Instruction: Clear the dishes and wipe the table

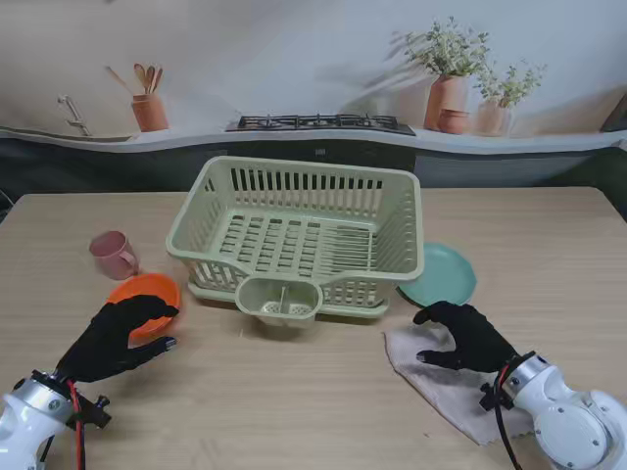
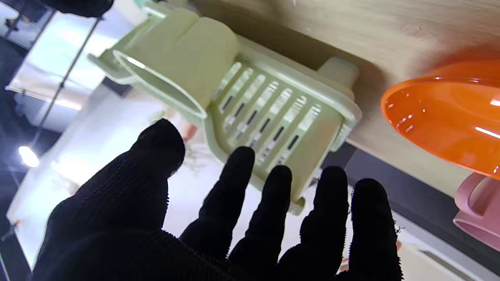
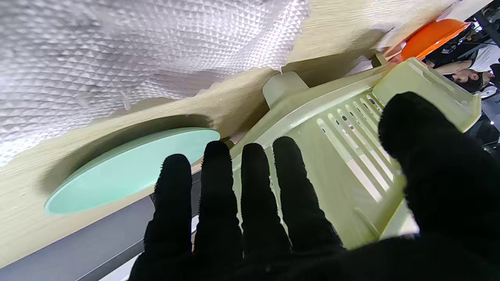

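Three dishes wait: orange bowl (image 1: 145, 294) near left under the spread, empty left hand (image 1: 118, 336), pink cup (image 1: 114, 254) beyond, green plate (image 1: 440, 273) right. Light, slick plastic, best gripped by rims. Right hand (image 1: 464, 336) hovers spread above soft cloth (image 1: 441, 382)

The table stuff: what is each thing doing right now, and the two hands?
Rack: upright, empty.
Orange bowl: upright on the table, left hand open over its near edge.
Pink cup: upright.
Green plate: flat, beside the rack.
Cloth: crumpled, right hand open over it.
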Controlling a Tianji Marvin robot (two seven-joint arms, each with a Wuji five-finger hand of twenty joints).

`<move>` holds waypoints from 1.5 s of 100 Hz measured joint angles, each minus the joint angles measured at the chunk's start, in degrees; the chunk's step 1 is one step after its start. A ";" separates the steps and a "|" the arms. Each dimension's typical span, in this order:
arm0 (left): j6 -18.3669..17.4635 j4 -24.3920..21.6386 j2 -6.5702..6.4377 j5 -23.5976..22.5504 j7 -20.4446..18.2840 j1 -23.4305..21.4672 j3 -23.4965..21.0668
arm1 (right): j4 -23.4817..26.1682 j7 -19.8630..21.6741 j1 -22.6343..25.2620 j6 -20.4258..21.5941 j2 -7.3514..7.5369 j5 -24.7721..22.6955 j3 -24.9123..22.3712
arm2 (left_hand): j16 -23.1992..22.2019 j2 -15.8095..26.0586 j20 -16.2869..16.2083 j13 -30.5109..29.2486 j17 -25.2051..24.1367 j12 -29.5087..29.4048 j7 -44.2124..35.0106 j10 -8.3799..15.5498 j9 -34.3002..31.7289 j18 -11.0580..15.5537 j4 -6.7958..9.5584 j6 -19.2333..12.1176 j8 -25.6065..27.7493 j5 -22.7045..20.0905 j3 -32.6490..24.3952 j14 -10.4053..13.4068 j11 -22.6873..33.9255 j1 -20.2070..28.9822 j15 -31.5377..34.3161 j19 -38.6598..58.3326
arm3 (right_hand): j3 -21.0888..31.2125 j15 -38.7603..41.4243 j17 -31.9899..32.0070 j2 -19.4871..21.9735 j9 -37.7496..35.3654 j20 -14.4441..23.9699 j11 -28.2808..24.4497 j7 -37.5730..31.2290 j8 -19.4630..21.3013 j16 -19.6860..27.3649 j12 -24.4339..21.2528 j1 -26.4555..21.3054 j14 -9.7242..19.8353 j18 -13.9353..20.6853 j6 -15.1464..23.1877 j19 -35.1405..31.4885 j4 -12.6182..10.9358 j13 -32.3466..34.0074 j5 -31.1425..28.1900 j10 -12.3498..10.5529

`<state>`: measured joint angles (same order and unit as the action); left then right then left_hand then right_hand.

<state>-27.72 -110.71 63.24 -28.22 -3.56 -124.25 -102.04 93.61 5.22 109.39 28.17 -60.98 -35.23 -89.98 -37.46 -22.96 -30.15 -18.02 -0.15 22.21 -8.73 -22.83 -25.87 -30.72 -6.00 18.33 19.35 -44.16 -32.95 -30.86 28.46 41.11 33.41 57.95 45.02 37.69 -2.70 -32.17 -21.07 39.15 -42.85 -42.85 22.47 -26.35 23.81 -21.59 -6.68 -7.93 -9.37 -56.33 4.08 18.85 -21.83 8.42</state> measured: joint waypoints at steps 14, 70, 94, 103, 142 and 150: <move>-0.24 0.15 0.00 -0.26 0.27 -0.01 -0.03 | 0.09 0.04 0.17 -0.04 -0.03 0.09 -0.13 | 0.00 0.00 0.00 0.00 0.00 0.00 0.00 0.01 -0.09 0.00 0.00 0.00 0.02 0.00 -0.01 0.01 0.00 0.00 -0.03 0.00 | 0.00 0.01 0.00 0.00 0.00 -0.53 0.00 -0.01 0.00 0.00 0.00 0.00 0.00 0.45 0.00 -0.03 0.00 -0.01 0.00 0.00; -1.24 0.10 0.08 -0.28 1.39 -0.36 -0.18 | -0.94 0.41 -0.93 1.15 0.04 -2.56 -0.90 | 0.00 0.00 0.02 -0.62 0.00 0.00 -0.02 0.04 -0.23 0.00 0.00 -0.02 0.12 0.00 -0.04 0.05 0.00 0.00 -0.09 -0.02 | 1.47 -4.20 1.37 -1.37 0.65 -3.45 2.44 1.23 -1.51 2.29 -1.39 -0.09 0.68 2.64 -0.01 2.74 0.00 -1.54 0.00 -0.19; -1.31 -0.04 0.18 -0.75 1.97 -0.77 -0.37 | -3.58 0.11 -3.54 2.33 0.41 -6.29 -1.18 | 0.00 0.00 0.13 -0.62 0.01 0.00 -0.03 0.04 -0.24 0.00 0.00 -0.02 0.14 0.00 -0.04 0.05 0.00 0.00 -0.09 -0.06 | 2.15 -11.47 3.45 -2.04 2.16 -5.42 7.50 6.26 -3.96 6.09 -3.42 -0.09 2.14 6.35 -0.03 9.72 0.00 -4.35 0.00 -1.09; -1.31 -0.23 0.20 -1.01 1.97 -1.03 -0.53 | -5.00 -0.47 -4.87 2.29 0.53 -7.57 -1.01 | 0.00 0.00 0.39 -0.63 0.00 0.00 -0.04 0.05 -0.24 0.00 0.00 -0.03 0.15 0.00 -0.04 0.05 0.00 0.00 -0.09 -0.60 | 2.15 -12.92 3.64 -2.04 2.24 -6.02 8.96 8.08 -4.69 6.73 -4.06 -0.09 2.64 6.52 -0.03 11.98 0.00 -4.41 0.00 -1.30; -1.37 -0.60 0.30 -1.16 2.34 -1.46 -0.66 | -12.17 -4.73 -11.65 0.44 1.10 -14.68 1.88 | 0.00 0.00 0.54 -0.63 0.01 0.00 -0.03 0.07 -0.34 0.00 0.00 -0.05 0.21 0.00 -0.04 0.06 0.00 0.00 -0.09 -0.67 | 1.29 -20.16 5.96 -2.04 5.80 -6.87 15.70 19.09 -8.80 10.21 -7.79 -0.09 6.30 11.58 -0.01 21.62 0.00 -9.20 0.10 -3.65; -1.36 -0.63 0.31 -1.20 2.36 -1.48 -0.69 | -13.71 -5.31 -13.01 -0.26 1.24 -15.01 2.70 | 0.00 -0.01 0.54 -0.63 0.01 0.00 -0.04 0.07 -0.34 0.00 0.00 -0.06 0.22 0.00 -0.04 0.06 0.00 0.00 -0.09 -0.67 | 0.55 -21.62 6.34 -2.04 6.52 -6.87 16.94 20.33 -9.81 11.05 -8.95 -0.09 6.97 12.34 0.43 23.48 0.00 -9.27 0.75 -4.47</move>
<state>-29.08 -111.34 63.55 -29.42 -1.20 -125.73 -102.73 79.90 -0.10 96.38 27.91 -59.74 -50.24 -87.29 -37.46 -22.97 -29.61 -18.65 -0.15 22.21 -8.77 -22.76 -26.21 -30.71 -6.00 18.26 19.57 -44.16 -32.99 -30.81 28.46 41.11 33.32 57.28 45.57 16.07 3.64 -34.21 -14.55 32.28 -25.91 -22.52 12.66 -15.30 14.86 -21.68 0.30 4.41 -8.94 -32.85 4.08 9.57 -21.08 3.94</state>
